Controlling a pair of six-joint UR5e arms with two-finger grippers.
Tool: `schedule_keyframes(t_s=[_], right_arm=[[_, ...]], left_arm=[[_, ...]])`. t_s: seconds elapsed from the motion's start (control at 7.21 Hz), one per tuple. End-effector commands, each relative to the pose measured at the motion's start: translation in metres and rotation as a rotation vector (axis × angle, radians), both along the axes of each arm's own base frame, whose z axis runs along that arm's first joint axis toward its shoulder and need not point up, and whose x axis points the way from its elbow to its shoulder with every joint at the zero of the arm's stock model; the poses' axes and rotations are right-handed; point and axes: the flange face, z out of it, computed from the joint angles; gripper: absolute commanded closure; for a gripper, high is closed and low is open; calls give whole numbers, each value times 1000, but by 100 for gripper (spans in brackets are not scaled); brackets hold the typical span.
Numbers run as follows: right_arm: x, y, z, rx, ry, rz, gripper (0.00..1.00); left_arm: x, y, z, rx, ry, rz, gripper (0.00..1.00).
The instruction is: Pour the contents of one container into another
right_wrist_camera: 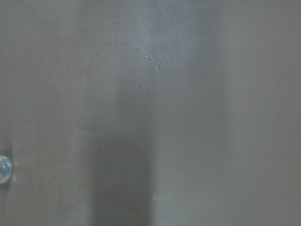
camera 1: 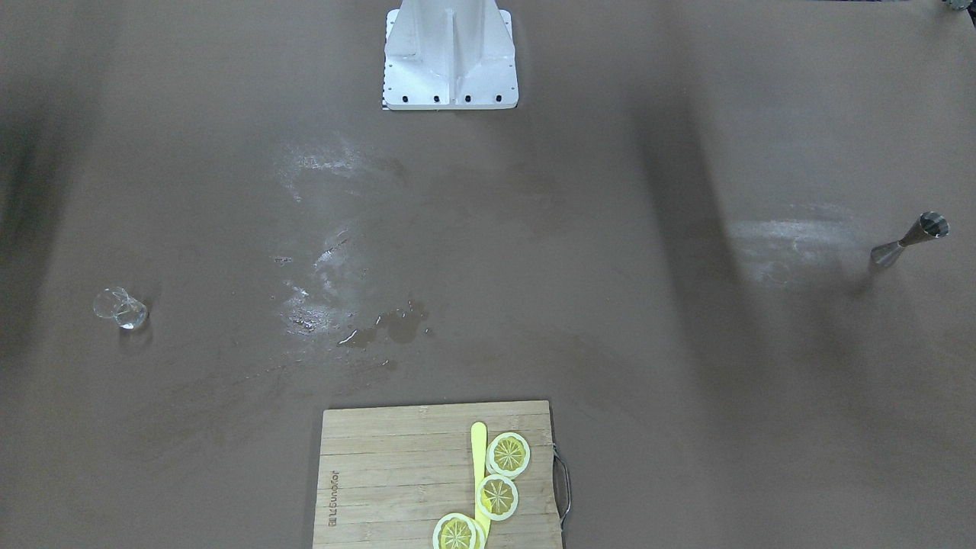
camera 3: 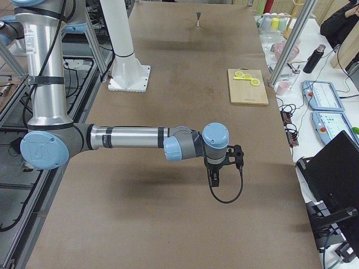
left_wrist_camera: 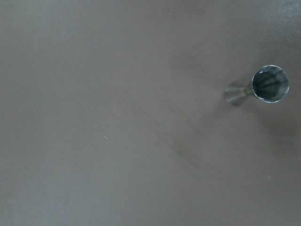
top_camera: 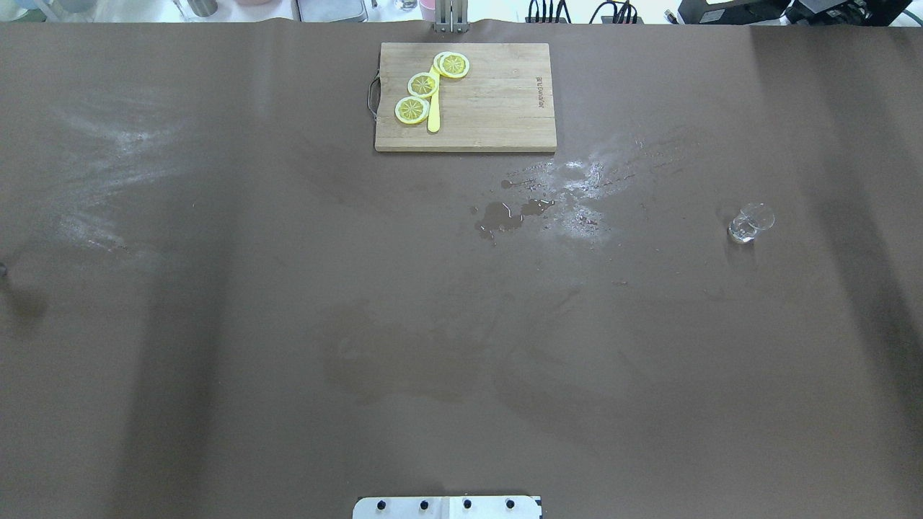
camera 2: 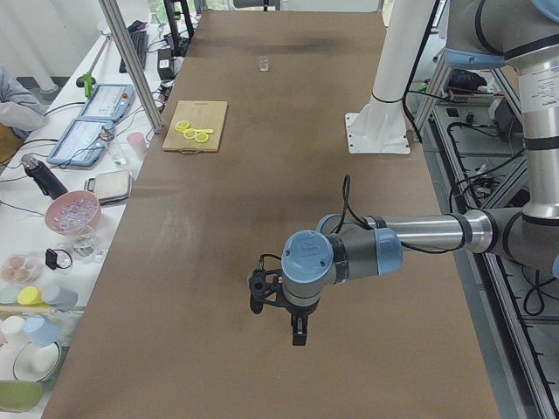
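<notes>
The clear glass cup (camera 1: 120,309) stands on the brown table on my right side, also in the overhead view as the cup (top_camera: 751,223) and far off as the cup (camera 2: 263,63). Its rim shows at the left edge of the right wrist view (right_wrist_camera: 3,169). The steel jigger (camera 1: 911,240) stands upright near the table's left end, seen from above as the jigger (left_wrist_camera: 263,87) and far away as the jigger (camera 3: 198,17). My left gripper (camera 2: 299,336) and right gripper (camera 3: 214,179) hang over bare table, fingers down. I cannot tell whether they are open or shut.
A wooden cutting board (top_camera: 497,108) with lemon slices (top_camera: 412,109) and a yellow knife lies at the far middle edge. A wet patch (top_camera: 508,216) and white smears mark the table before it. The white robot base (camera 1: 450,57) stands at the middle of the table's near edge. Trays and bowls crowd the side bench (camera 2: 70,209).
</notes>
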Motion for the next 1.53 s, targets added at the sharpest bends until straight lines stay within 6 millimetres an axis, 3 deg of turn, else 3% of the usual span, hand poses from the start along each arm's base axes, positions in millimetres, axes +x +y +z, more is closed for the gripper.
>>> schedule_keyframes(t_s=[0.0, 0.69, 0.97, 1.11, 1.25, 1.39], right_arm=[[-2, -1, -3, 6, -2, -4, 0], [-5, -2, -14, 47, -9, -16, 0], [-11, -3, -22, 107, -13, -31, 0], [-27, -8, -35, 180, -36, -61, 0], [-31, -8, -39, 218, -46, -68, 0], [-35, -7, -43, 227, -70, -81, 0]], left_arm=[[-1, 1, 4, -11, -4, -1, 1], [0, -2, 7, 14, -3, 0, 1], [3, -1, 13, 11, 5, 7, 1], [5, -1, 17, 3, 28, 3, 1], [9, -14, 18, 15, 133, -15, 1], [6, -33, 2, 105, 128, -18, 1]])
